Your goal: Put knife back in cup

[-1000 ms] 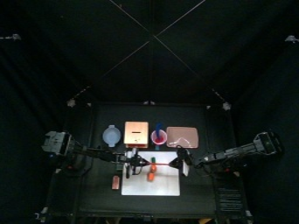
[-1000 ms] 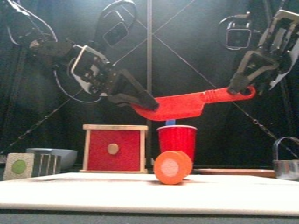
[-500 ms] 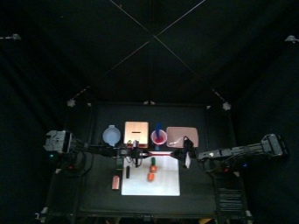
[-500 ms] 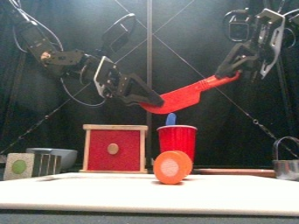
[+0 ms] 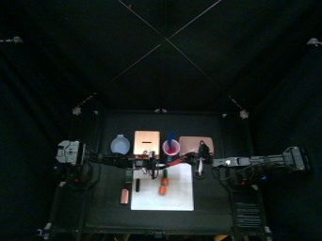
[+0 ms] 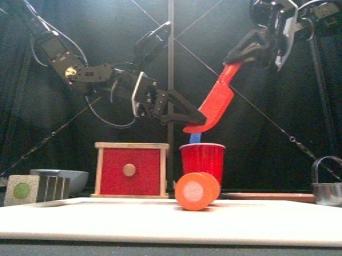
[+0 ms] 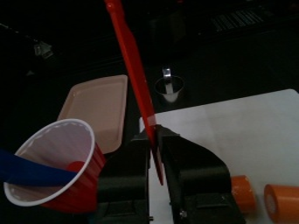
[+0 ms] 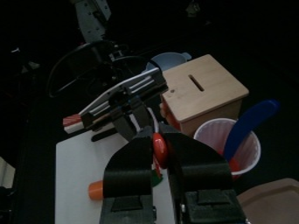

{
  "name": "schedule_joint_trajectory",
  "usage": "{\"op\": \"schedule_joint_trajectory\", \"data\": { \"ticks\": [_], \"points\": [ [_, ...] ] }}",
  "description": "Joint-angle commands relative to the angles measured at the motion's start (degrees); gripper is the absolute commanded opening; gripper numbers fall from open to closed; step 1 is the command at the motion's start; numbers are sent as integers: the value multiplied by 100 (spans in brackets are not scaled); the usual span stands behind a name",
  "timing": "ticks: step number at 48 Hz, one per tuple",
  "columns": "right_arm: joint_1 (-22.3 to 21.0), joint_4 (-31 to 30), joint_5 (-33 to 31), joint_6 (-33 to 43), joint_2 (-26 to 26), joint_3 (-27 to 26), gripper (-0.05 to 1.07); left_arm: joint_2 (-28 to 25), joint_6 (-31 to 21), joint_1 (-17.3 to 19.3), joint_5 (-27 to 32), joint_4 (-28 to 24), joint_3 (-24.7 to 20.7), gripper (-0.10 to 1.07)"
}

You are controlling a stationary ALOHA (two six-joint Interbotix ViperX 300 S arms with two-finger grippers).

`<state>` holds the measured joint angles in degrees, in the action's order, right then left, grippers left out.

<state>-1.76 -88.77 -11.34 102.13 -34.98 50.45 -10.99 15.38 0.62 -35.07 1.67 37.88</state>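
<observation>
Two grippers have their jaws around one red knife [image 6: 221, 92], which slants steeply in front of the cup [image 6: 203, 160]. Left gripper [image 6: 168, 104] has its jaws part open around the lower end; right gripper [image 6: 254, 44] grips the upper end. Behind the left jaws and off to their right, the cup holds a blue utensil [image 7: 30, 167].

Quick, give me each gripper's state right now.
Left gripper: part open around the red knife, low end, in front of the cup.
Right gripper: shut on the knife's upper end.
</observation>
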Motion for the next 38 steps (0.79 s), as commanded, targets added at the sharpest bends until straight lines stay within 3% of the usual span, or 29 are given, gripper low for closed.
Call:
{"op": "schedule_joint_trajectory", "data": {
  "ticks": [1,9,13,27,38],
  "points": [
    [-141,-97,-26,18,44,-211,34,18,26,-44,-44,-62,-255,46],
    [-167,-114,-26,26,62,-193,34,26,26,-35,-88,-53,-264,48],
    [-211,-114,-26,26,53,-176,34,18,18,-26,-141,-44,-237,55],
    [-316,-123,-26,9,18,-132,34,149,-9,18,-167,211,-88,104],
    [-519,-158,-26,0,-35,-123,34,536,18,79,-352,606,185,103]
  ]
}}
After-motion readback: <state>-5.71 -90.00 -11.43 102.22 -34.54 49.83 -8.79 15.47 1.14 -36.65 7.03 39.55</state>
